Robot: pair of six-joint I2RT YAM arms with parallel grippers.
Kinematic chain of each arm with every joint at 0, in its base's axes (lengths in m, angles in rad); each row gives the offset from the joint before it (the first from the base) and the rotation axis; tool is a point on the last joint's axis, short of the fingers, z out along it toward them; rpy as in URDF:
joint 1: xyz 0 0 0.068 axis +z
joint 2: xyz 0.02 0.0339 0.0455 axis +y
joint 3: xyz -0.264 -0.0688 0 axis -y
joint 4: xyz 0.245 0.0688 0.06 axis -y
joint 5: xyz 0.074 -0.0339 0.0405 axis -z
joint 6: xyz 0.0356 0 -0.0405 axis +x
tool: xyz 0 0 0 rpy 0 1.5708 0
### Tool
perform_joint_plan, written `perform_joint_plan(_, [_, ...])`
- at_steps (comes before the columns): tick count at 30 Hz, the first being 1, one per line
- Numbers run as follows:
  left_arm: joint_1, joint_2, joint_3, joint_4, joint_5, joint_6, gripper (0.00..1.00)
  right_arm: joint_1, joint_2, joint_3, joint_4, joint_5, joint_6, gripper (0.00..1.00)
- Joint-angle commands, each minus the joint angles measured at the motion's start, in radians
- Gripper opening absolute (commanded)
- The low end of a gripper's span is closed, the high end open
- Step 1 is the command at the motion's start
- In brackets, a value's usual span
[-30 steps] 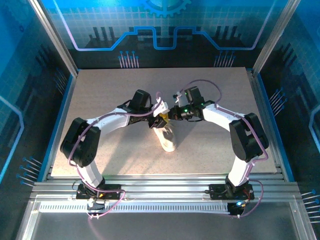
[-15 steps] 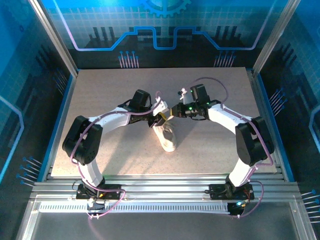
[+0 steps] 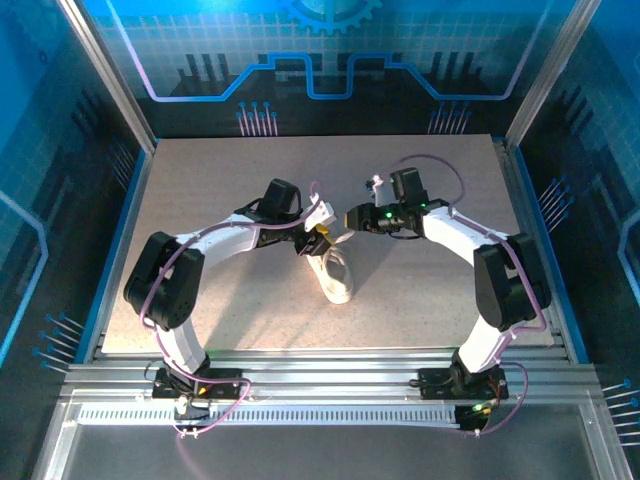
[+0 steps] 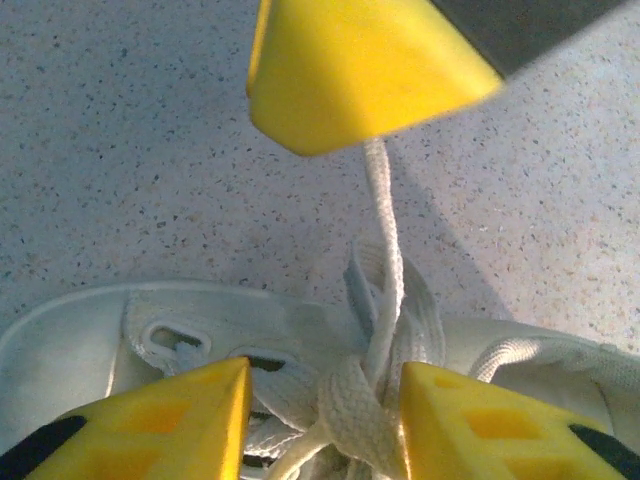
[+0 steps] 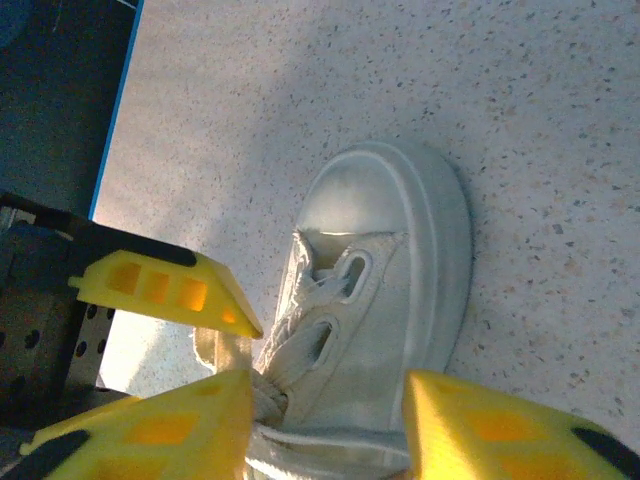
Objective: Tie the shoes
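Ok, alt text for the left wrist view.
A white canvas sneaker lies on a speckled grey table, one flat white lace running up to another yellow fingertip; the left gripper's open jaws flank the knot.

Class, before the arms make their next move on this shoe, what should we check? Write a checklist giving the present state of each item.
1. Shoe sits sole-down on the table: ok.
2. Left gripper open, fingers either side of the knot: ok.
3. Right gripper open: ok.
4. Lace leading toward the right gripper is free of it: cannot tell.
5. Tying finished: cannot tell.
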Motion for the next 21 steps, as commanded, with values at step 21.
perform_joint_plan(21, [-0.064, -0.267, -0.303, 0.205, -0.096, -0.489, 0.45, -0.007, -0.049, -0.270, 0.234, -0.070, 0.201, 0.52])
